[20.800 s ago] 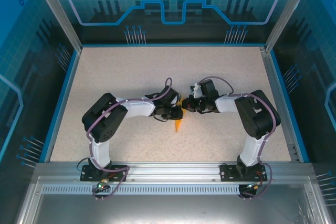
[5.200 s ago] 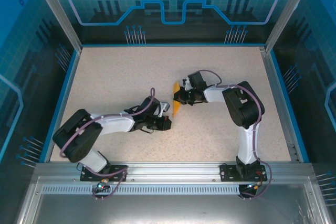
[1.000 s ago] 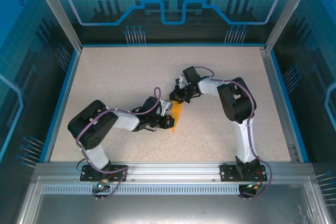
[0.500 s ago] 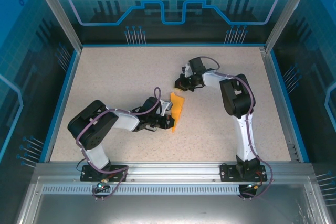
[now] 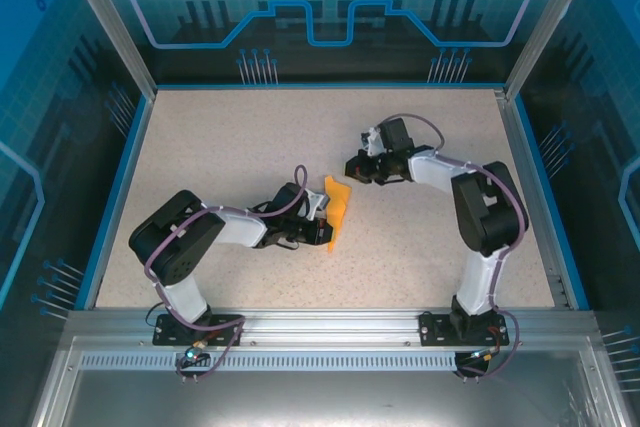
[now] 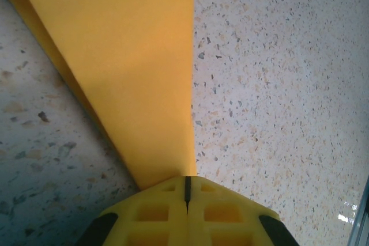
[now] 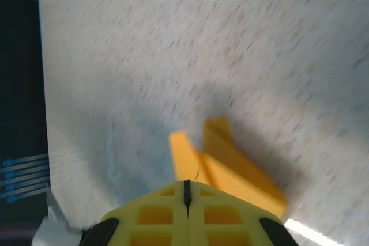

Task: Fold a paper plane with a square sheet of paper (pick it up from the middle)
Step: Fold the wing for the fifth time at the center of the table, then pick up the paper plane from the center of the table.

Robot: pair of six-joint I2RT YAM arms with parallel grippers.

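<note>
1. The speckled table is bounded by a blue rim on the left, far and right sides, and by a metal rail along the near edge where the arms are bolted.
2. Broad open surface lies on every side of the two arms, and the work sits near the middle of the table, well apart from each edge.
3. The plane is an orange folded wedge, wider at its far end and narrowing toward its near end.
4. In the left wrist view it shows one flat face tapering to the fingertips, with a folded side on the left casting a shadow on the table.
5. The left end effector is clenched on the plane's narrow near end, the paper emerging from the seam between the yellow tips.
6. The right end effector is clenched with nothing seen between its tips, and in the top view it sits near the plane's far end but apart from it.
7. The right wrist view is blurred; orange folds appear just past the tips, probably without contact.
</note>
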